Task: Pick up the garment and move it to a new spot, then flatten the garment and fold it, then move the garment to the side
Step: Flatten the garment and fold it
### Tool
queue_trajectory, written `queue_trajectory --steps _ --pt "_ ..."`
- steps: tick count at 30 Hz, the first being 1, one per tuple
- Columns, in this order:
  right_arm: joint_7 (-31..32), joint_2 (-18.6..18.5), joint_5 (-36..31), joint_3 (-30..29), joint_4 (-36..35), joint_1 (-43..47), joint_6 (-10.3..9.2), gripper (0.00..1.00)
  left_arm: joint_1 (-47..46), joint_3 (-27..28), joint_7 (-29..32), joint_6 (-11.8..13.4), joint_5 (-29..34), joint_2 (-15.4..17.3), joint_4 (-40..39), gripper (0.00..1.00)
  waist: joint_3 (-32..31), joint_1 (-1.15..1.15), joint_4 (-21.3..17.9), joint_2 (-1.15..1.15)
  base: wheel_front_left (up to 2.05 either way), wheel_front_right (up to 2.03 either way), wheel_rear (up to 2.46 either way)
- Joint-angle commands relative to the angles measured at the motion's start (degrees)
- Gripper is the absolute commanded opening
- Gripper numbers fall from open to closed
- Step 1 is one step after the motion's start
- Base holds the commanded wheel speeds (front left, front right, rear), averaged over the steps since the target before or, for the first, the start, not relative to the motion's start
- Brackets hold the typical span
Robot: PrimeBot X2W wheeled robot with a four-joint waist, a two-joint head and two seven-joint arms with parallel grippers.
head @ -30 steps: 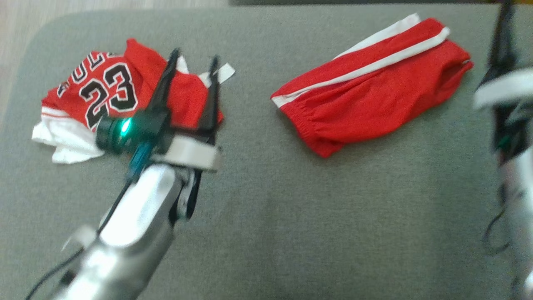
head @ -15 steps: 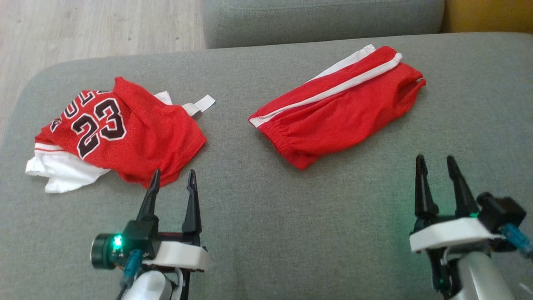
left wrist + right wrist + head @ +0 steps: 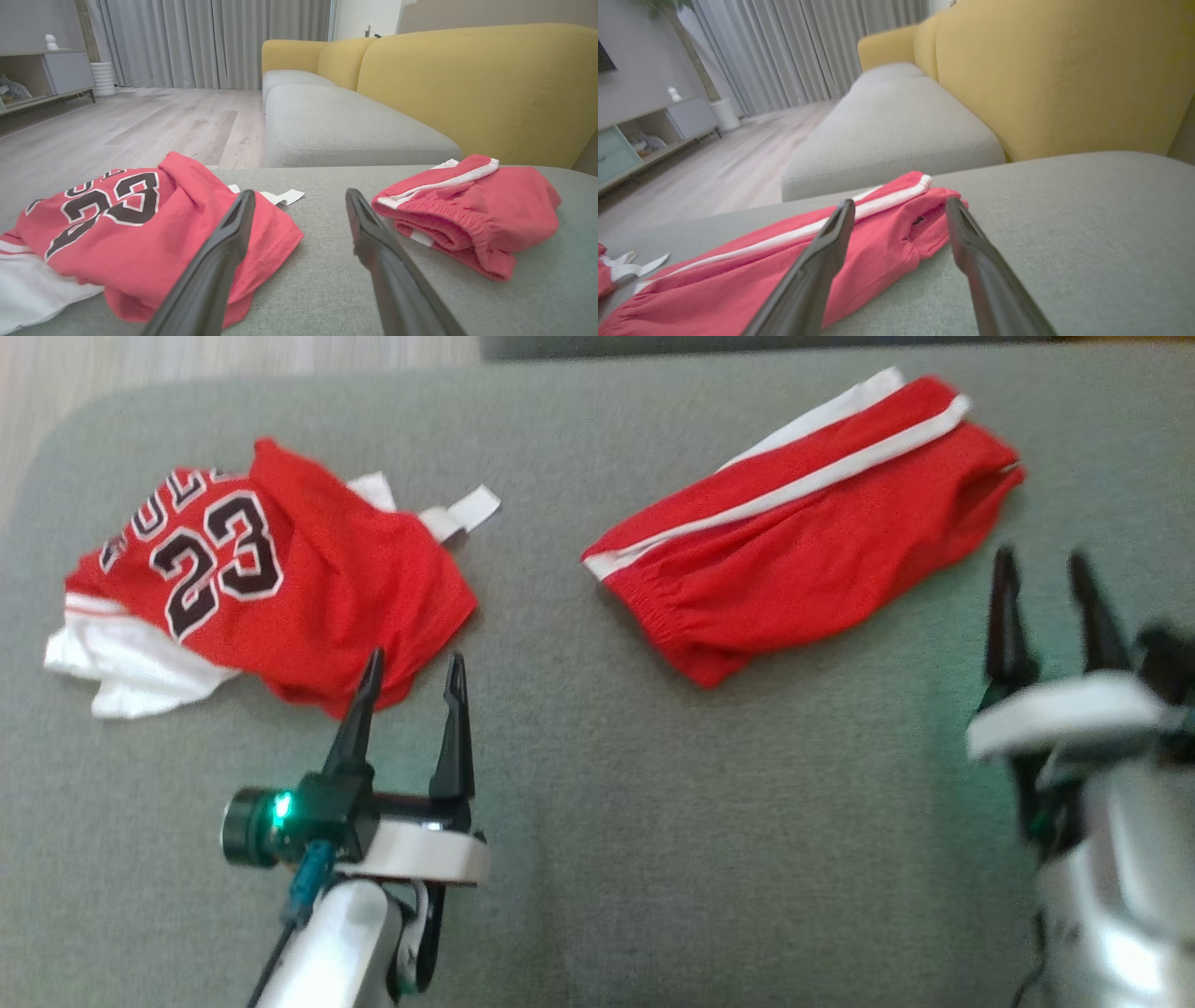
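I have the left pincer (image 3: 414,658) spread and empty at the hem of the crumpled red mesh jersey (image 3: 280,579) on the grey sofa seat (image 3: 653,803), I think to grasp it, and the right pincer (image 3: 1041,556) spread near the folded red white-striped shorts (image 3: 803,560).

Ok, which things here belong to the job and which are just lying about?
Job: number 23 jersey, red shorts (either could be the garment), left gripper, right gripper, both open.
Lying about: grey cushion under them, yellow sofa back, curtains, cabinet.
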Motion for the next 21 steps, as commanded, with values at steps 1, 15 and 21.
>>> queue_trajectory --steps 1,15,21 --pt "0.71 -1.18 -0.64 0.90 -1.30 -3.03 0.19 1.00 -2.13 2.34 -0.29 -0.24 0.45 0.31 -1.39 1.00 2.58 -0.01 1.51 0.00 0.00 0.00 0.00" --pt "14.58 -8.46 -11.89 -15.30 25.19 -31.78 0.19 1.00 -7.78 2.47 -0.29 -3.53 2.97 -2.77 0.27 1.00 10.93 -0.01 8.81 0.00 0.00 0.00 0.00" --pt "14.95 -10.73 -18.76 -21.28 33.56 -34.49 0.19 1.00 -8.09 3.90 -0.29 -4.02 3.58 -2.98 0.68 1.00 11.33 -0.01 9.63 0.00 0.00 0.00 0.00"
